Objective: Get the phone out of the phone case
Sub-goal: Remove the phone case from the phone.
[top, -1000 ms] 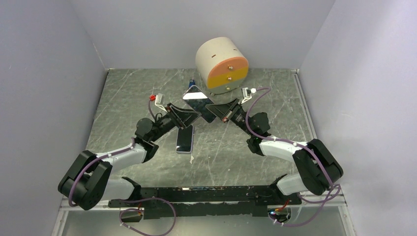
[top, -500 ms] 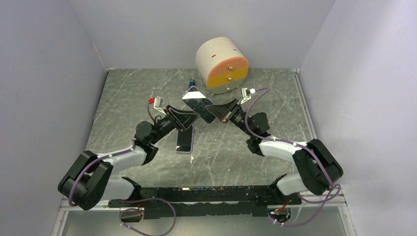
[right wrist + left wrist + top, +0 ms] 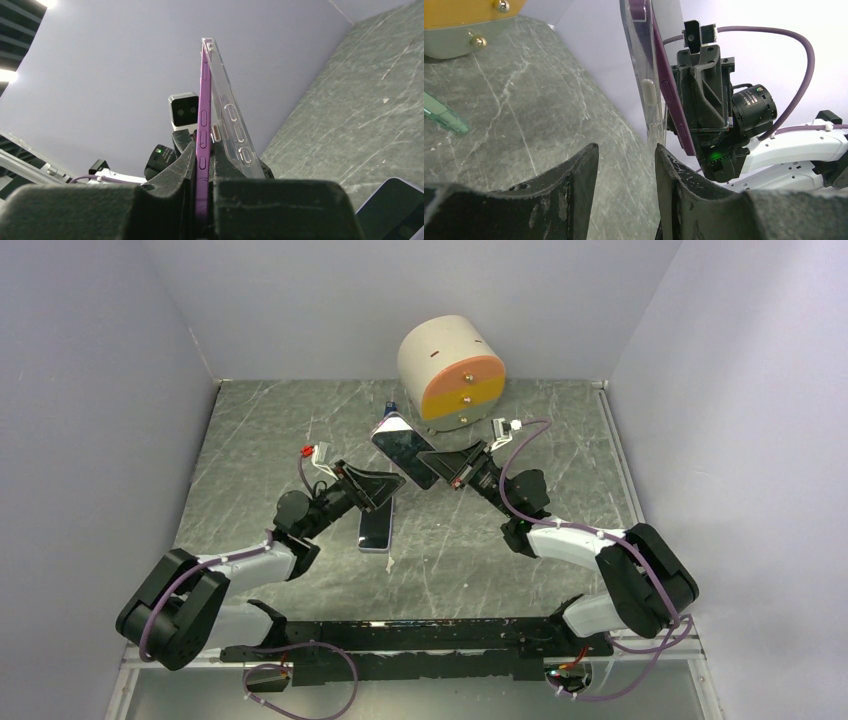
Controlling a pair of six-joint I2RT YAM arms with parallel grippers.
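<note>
Two claws meet over the middle of the surface point(image 3: 440, 550). The right claw point(image 3: 202, 150) is pinched tight on the purple phone point(image 3: 204, 107), holding it on edge in the air, with the clear case point(image 3: 231, 122) splayed away from one side of it. The left claw point(image 3: 625, 150) stands half open with nothing in it, just short of the case's lower end.

My worry is this: if the left claw bites phone and case together, pulling peels nothing, and a hard tug could drag the phone out of the right claw's narrow hold and drop it.

Both wrist views show the gap between phone and case. The overhead view shows a spare phone point(image 3: 376, 527) lying flat below and the round drawer box point(image 3: 452, 370) behind.
</note>
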